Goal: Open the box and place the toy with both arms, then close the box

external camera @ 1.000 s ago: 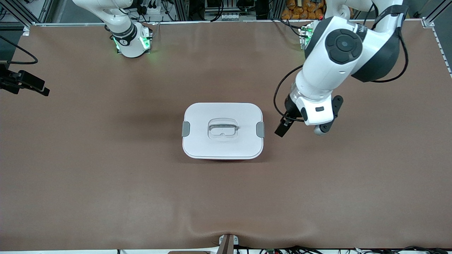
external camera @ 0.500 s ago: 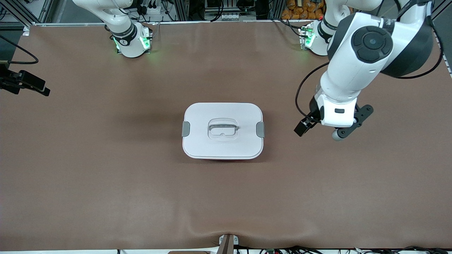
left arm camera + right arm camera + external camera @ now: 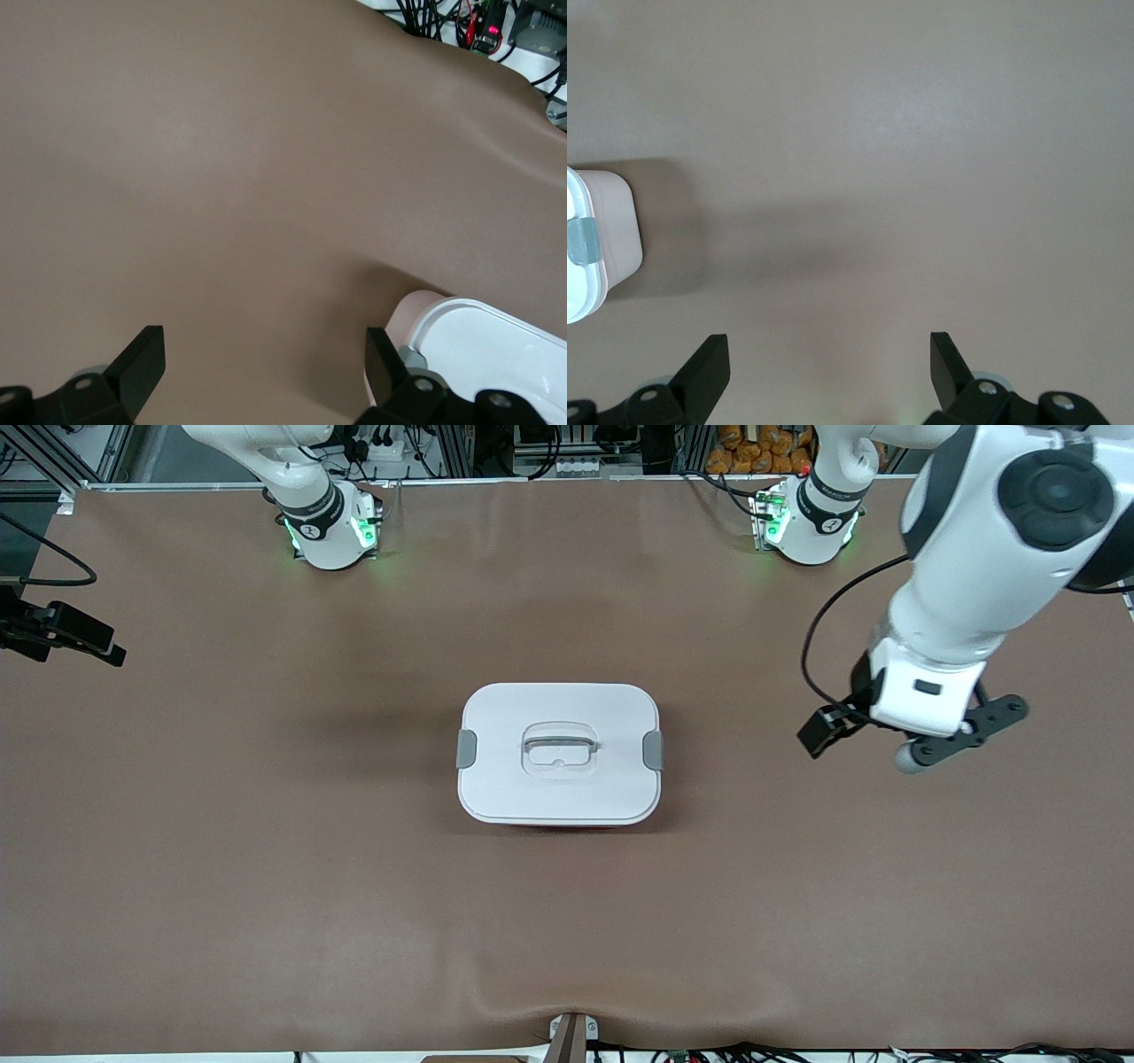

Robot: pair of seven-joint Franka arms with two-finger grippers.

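The box [image 3: 560, 754] stands in the middle of the table with its white lid on, grey clips at both ends and the grey handle lying in its recess. The toy is out of view. My left gripper [image 3: 918, 710] hangs over bare table beside the box, toward the left arm's end, open and empty [image 3: 264, 354]; a corner of the box [image 3: 469, 341] shows in its wrist view. The right wrist view shows my right gripper [image 3: 829, 354], open and empty above bare table, with one clipped end of the box [image 3: 607, 239] in sight.
My right gripper [image 3: 62, 636] juts over the table's edge at the right arm's end. The brown mat [image 3: 266, 850] has a raised wrinkle [image 3: 567, 1005] at the edge nearest the front camera, by a small bracket [image 3: 567, 1036]. Cables lie along the robots' side.
My left arm has swung away from the box toward its own end of the table, still open. The box and the right arm's base have not moved.
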